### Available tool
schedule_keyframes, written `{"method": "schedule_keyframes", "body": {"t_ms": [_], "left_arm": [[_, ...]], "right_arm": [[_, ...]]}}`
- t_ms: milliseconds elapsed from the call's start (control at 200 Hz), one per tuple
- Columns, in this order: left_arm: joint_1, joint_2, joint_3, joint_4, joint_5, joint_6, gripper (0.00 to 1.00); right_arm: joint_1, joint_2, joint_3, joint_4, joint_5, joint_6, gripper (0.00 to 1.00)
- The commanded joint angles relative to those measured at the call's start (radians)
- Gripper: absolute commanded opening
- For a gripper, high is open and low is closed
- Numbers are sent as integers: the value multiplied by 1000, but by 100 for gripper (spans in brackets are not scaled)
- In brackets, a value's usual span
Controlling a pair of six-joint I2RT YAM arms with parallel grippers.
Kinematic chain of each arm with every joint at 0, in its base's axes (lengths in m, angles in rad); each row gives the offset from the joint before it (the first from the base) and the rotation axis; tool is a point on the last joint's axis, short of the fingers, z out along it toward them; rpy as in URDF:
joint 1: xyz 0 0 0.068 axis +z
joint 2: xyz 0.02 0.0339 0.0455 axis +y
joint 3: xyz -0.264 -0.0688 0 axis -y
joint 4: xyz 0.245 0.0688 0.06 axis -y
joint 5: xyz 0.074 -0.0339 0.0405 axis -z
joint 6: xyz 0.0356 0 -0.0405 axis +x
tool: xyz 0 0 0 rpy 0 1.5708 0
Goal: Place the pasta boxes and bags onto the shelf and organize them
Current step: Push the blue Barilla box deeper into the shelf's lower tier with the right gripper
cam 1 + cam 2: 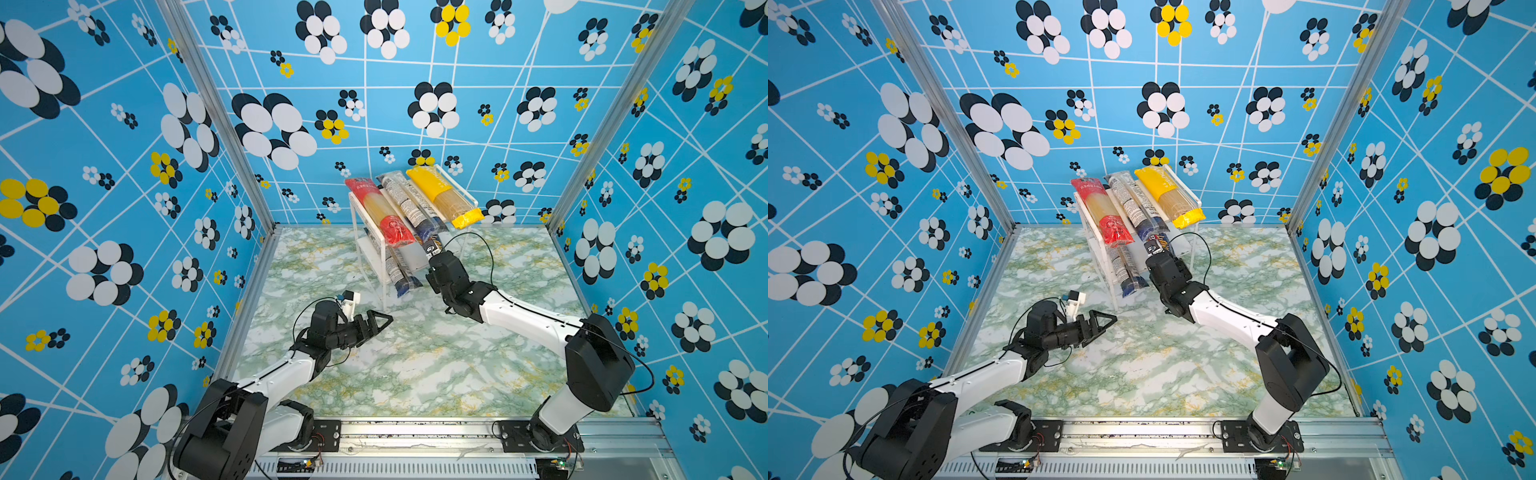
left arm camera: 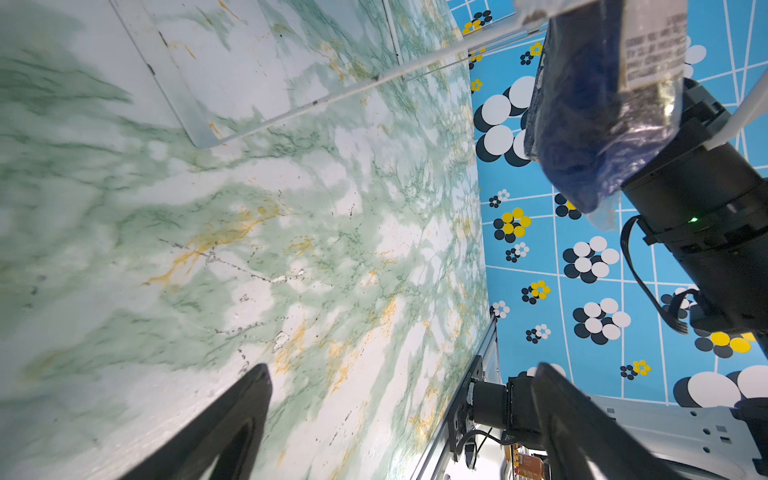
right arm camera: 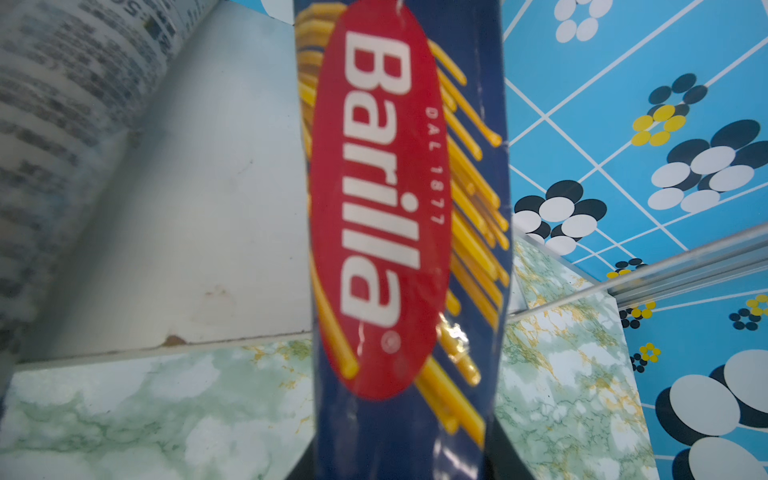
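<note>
A green-veined marble tabletop (image 1: 415,365) sits inside blue walls (image 1: 124,166) printed with white, navy and yellow flowers, with aluminium posts (image 1: 232,145) at the corners. At the back stands the shelf (image 1: 409,258). A red pack (image 1: 380,212), a clear pack (image 1: 409,203) and a yellow pack (image 1: 444,195) lie side by side on its top tier, and a second clear pack (image 1: 401,276) lies on the lower tier. The right gripper (image 3: 405,465) is clamped on the Barilla box (image 3: 399,208), which reaches in over the lower board beside that pack — whether it rests there is hidden, and in both top views only its end shows. The left gripper (image 1: 379,323) gapes empty, low over the tabletop.
</note>
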Motion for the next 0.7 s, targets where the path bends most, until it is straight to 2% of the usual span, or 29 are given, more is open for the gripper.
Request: {"method": "schedule_keyframes", "body": {"t_ms": [0,695], "left_arm": [[7,-20,-11,-5,0,24,99],[9,-20,-13,-5,0,22,99]], "right_arm": [[-5,-26,72,174,34,43,31],[-16,-14,101,181,29,33,33]]}}
